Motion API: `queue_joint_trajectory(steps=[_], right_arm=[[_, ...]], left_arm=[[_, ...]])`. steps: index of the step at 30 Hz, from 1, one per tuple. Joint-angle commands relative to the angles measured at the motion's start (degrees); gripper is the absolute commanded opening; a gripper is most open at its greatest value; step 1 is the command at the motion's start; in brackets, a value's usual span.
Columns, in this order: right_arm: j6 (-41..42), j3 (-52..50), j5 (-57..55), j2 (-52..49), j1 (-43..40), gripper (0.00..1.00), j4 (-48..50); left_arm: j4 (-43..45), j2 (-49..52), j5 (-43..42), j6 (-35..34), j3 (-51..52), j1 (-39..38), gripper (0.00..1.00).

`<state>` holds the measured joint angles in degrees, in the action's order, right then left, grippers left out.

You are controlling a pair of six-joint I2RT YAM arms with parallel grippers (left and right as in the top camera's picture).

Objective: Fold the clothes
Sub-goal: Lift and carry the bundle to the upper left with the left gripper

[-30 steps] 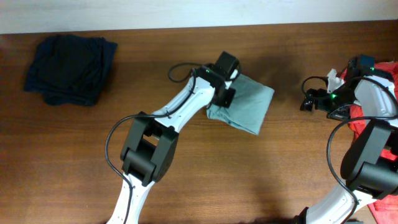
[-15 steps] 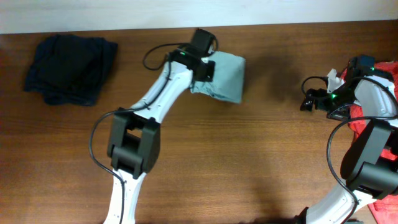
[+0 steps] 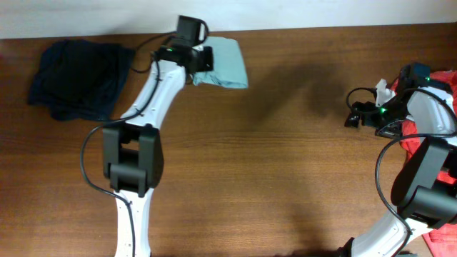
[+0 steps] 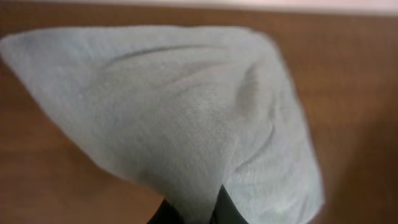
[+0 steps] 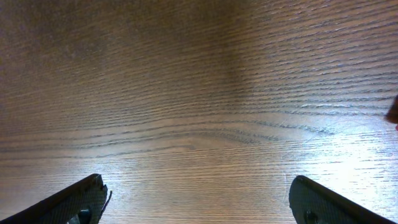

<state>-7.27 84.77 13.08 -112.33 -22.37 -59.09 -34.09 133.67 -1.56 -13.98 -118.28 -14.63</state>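
Overhead: left gripper [image 3: 203,60] clamps a folded pale-green cloth [image 3: 228,64] beside the dark navy clothes pile [image 3: 78,78]. The right gripper [image 3: 353,116] gapes, and a crumpled red garment [image 3: 450,78] looks still unfolded.

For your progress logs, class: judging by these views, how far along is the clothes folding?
Done: a dark navy garment pile looks folded at far left. In hand: the left claw grips a folded pale green garment to its right. Left: the red garment at the right edge looks crumpled; the right claw is open and empty.
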Motion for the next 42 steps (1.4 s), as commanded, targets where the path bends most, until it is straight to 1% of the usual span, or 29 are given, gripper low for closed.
queue_joint_trajectory(steps=[1,5,10,14,17,24,36,42], right_arm=[[0.7,-0.35,-0.48,1.01,-0.15,0.99,0.04],[0.68,-0.35,-0.5,1.01,-0.15,0.99,0.04],[0.68,-0.35,-0.48,1.01,-0.15,0.99,0.04],[0.68,-0.35,-0.48,1.01,-0.15,0.99,0.04],[0.7,-0.35,-0.48,1.01,-0.15,0.99,0.04],[0.68,-0.35,-0.48,1.01,-0.15,0.99,0.04],[0.7,-0.35,-0.48,1.01,-0.15,0.99,0.04],[0.7,-0.35,-0.5,1.01,-0.15,0.99,0.04]], left_arm=[[1.68,0.04,-0.83,0.61,-3.45,2.86,0.01],[4.17,0.04,-2.23,1.03,-5.16,5.75,0.0],[7.85,0.04,-7.96,1.88,-6.71,8.96,0.01],[8.22,0.04,-7.89,2.64,-9.51,11.21,0.01],[8.13,0.04,-7.91,4.72,-13.29,13.4,0.01],[8.17,0.04,-7.87,4.85,-21.46,19.78,0.01],[9.7,1.11,-7.72,4.63,-22.01,30.51,0.01],[10.16,4.59,-8.0,4.63,-21.99,34.27,0.01]])
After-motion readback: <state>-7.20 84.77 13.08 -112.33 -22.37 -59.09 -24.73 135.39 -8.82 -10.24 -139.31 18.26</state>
